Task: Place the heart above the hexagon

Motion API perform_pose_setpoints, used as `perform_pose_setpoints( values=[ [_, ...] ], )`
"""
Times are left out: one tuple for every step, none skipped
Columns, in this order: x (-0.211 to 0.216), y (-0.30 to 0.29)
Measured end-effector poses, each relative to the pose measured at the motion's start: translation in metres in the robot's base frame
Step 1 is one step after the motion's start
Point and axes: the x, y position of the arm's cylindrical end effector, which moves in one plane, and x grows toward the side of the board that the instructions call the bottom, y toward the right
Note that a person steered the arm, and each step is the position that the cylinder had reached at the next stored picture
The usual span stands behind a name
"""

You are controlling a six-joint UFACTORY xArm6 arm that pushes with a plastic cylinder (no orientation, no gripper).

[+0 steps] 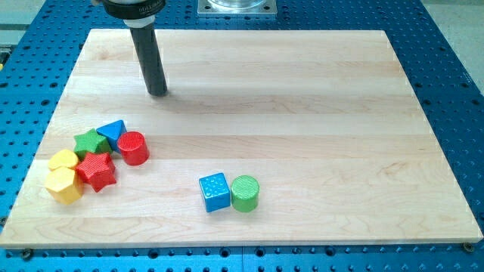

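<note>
My tip (158, 94) rests on the wooden board (302, 98) in the view's upper left, apart from all blocks. A yellow heart (63, 159) lies at the view's left, touching the yellow hexagon (64, 186) just below it. They belong to a tight cluster with a red star (96, 171), a green star (91, 141), a blue triangle (113, 131) and a red cylinder (134, 148). My tip is above and to the right of this cluster, nearest the blue triangle.
A blue cube (215, 192) and a green cylinder (245, 193) sit side by side near the board's bottom edge, at the middle. The board lies on a blue perforated table (454, 91). The arm's base plate (237, 7) is at the view's top.
</note>
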Motion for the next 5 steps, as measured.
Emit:
perform_pose_setpoints(
  values=[
    [0.000,-0.005],
    [0.003,-0.033],
    [0.008,-0.056],
    [0.024,-0.092],
    [0.074,-0.137]
  ],
)
